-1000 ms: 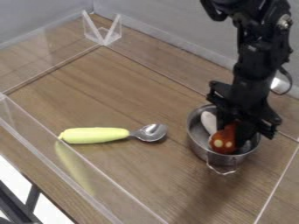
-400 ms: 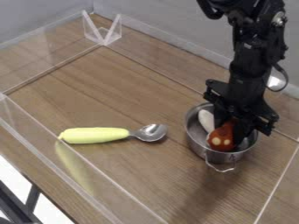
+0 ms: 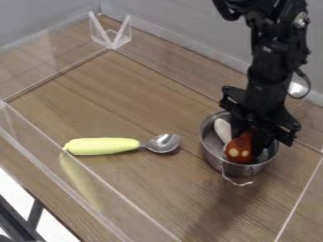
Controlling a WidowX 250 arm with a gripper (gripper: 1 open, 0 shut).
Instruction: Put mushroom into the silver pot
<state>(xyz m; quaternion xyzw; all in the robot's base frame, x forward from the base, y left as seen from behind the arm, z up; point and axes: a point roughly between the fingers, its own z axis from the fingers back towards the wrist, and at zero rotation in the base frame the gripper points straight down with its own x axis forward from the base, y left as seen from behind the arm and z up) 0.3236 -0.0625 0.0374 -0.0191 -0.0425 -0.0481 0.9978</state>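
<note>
Little has shifted since the earlier frames: the gripper (image 3: 248,142) hangs straight down inside the silver pot (image 3: 240,157), its jaws pinched on the mushroom (image 3: 240,147). That mushroom sits within the pot's rim at the right of the table (image 3: 89,90); its red-brown cap faces the near side, and its long axis is hard to read behind the fingers. Well apart to the left lies a yellow-handled spoon (image 3: 123,145), lengthwise left to right, bowl toward the pot.

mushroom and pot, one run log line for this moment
gripper: shut on mushroom | mushroom: inside pot, not released | spoon: left of pot
</note>
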